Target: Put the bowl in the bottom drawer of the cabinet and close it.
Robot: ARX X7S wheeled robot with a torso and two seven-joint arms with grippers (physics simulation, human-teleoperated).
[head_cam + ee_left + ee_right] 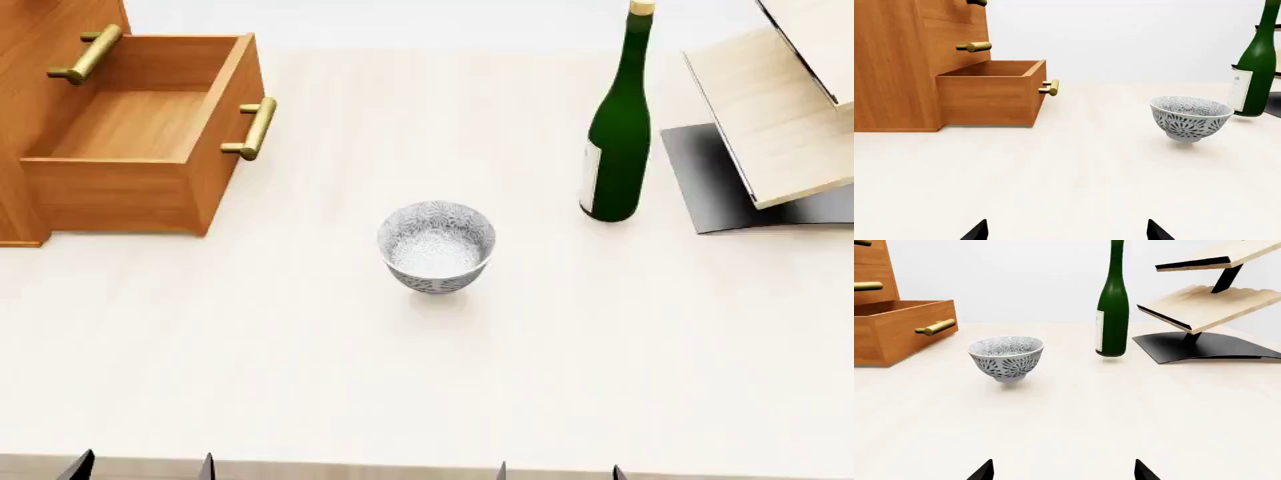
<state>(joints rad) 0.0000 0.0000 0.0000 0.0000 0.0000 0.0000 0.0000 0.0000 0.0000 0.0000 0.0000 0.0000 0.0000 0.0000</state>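
Observation:
The patterned blue-grey bowl (437, 246) (1189, 118) (1007, 357) stands upright on the pale table (641, 340), mid-way across it. The cabinet (40, 25) (894, 65) is at the far left, and its bottom drawer (134, 130) (991, 90) (894, 327) is pulled out, empty inside, brass handle (254, 128) facing the bowl. My left gripper (140, 467) (1066, 231) and right gripper (558, 470) (1062, 471) sit at the table's near edge, both open with nothing between the fingertips, well short of the bowl.
A tall green bottle (619, 130) (1113, 305) stands right of the bowl. A pale slanted wood rack (774, 110) (1201, 305) on a dark base is at the far right. A closed upper drawer's handle (87, 55) juts out above the open drawer.

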